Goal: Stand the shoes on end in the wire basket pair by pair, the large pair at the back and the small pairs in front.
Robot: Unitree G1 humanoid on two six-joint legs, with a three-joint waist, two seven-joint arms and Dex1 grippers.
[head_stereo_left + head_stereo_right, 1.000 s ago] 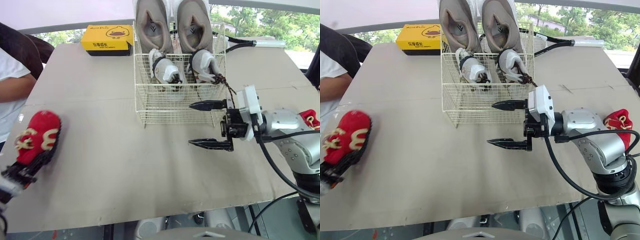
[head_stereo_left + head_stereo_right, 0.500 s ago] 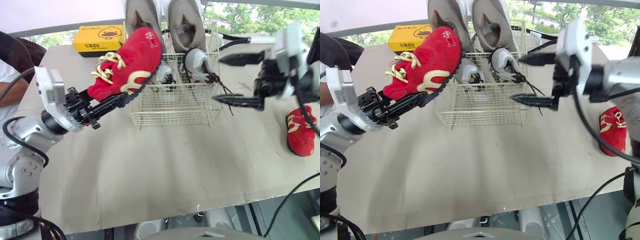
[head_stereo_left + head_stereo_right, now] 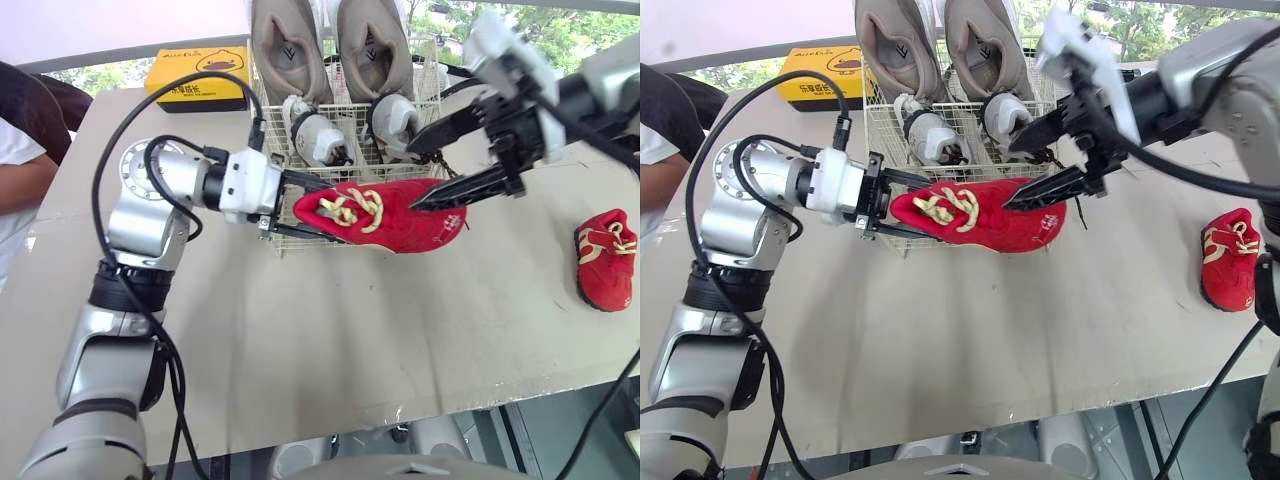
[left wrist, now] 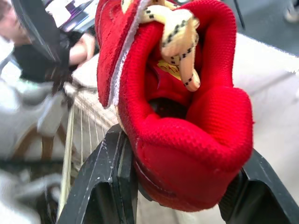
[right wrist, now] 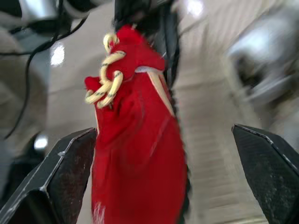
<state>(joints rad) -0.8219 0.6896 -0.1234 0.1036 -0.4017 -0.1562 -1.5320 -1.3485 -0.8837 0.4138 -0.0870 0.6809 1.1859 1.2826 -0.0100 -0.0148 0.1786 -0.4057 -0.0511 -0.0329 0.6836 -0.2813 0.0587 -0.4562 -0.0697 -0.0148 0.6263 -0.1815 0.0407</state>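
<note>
My left gripper (image 3: 318, 208) is shut on the heel of a red shoe with cream laces (image 3: 390, 215). It holds the shoe level just in front of the wire basket (image 3: 352, 172). My right gripper (image 3: 414, 178) is open, with its fingers either side of the shoe's toe (image 5: 140, 177). In the left wrist view the black fingers (image 4: 110, 179) clamp the red heel (image 4: 187, 154). The other red shoe (image 3: 604, 256) lies on the table at the right. Two large taupe shoes (image 3: 287, 50) stand on end at the basket's back. Two small grey-white shoes (image 3: 316, 135) stand in front of them.
A yellow box (image 3: 202, 80) sits at the table's far left, beside the basket. A person (image 3: 22, 150) stands at the left edge. A racket lies behind the basket. The cardboard tabletop (image 3: 300, 330) spreads toward the near edge.
My left gripper has carried the red shoe from the table's left, over and up to the basket's front. The right gripper has risen and now straddles the shoe's toe.
</note>
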